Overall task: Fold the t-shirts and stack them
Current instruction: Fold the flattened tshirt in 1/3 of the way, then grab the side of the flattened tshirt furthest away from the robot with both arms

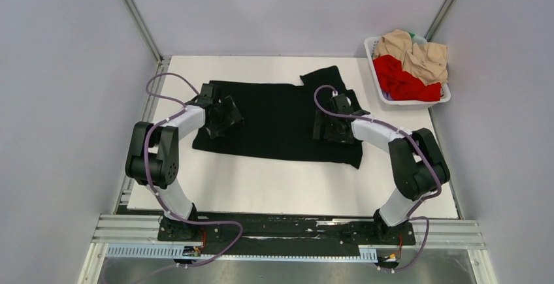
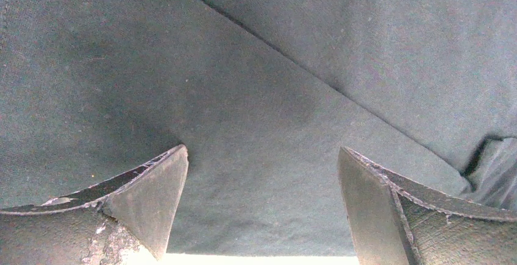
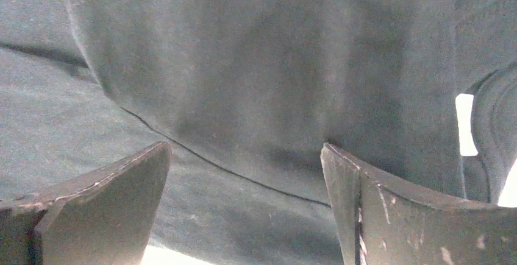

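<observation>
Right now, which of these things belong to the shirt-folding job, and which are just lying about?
Part of the job:
- black t-shirt, spread flat on the table
- red t-shirt and beige t-shirt, heaped in the basket
- left hand and right hand, both open over the black t-shirt

Just there:
- white basket
- table

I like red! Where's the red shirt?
Top view: the red t-shirt lies in the white basket at the table's far right corner, partly under the beige t-shirt.
</observation>
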### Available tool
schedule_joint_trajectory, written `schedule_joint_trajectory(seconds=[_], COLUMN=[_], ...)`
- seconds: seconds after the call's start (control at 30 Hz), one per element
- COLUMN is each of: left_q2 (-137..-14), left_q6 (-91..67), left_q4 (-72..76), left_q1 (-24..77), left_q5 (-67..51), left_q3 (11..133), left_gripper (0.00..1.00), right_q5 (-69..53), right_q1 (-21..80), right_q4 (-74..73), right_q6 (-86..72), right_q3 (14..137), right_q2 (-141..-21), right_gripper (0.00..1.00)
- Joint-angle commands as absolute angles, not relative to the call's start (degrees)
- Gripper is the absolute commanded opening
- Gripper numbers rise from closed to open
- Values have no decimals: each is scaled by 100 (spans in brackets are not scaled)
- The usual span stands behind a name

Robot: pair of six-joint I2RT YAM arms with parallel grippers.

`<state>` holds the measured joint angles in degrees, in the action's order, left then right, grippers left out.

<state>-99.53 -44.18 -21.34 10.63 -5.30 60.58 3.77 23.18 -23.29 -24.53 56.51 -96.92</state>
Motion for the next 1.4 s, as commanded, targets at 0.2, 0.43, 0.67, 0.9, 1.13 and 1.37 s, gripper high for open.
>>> schedule_joint_trajectory(seconds=[0.2, 0.43, 0.67, 0.9, 1.13, 1.37], left_q2=[-9074, -8037, -7006, -6688, -7604, -9282], left_q6=[-4981, -5500, -5694, -5487, -4773, -3992], left_q4=[-2105, -2468, -3115, -3596, -4156, -3927], left_q1=[1754, 2346, 2539, 2549, 2357, 1503], left_q5=[-559, -395, -261, 78, 1678, 2056], left_q3=[4351, 3393, 3276, 3742, 5573, 7332], left_gripper=[100, 100, 100, 100, 100, 100], right_q5=[1152, 996, 975, 836, 841, 1211], right_q1=[2247, 2208, 2206, 2207, 2206, 2207], right_q4=[-3862, -4167, -4209, -3561, -2674, -2332], right_q6=[-3785, -3947, -3981, -3496, -3402, -3262], right_q3=[4426, 3798, 3737, 3902, 3733, 3253], right_q2=[-9014, -8058, -7353, -6411, -5372, -4739], right_gripper=[100, 100, 100, 100, 100, 100])
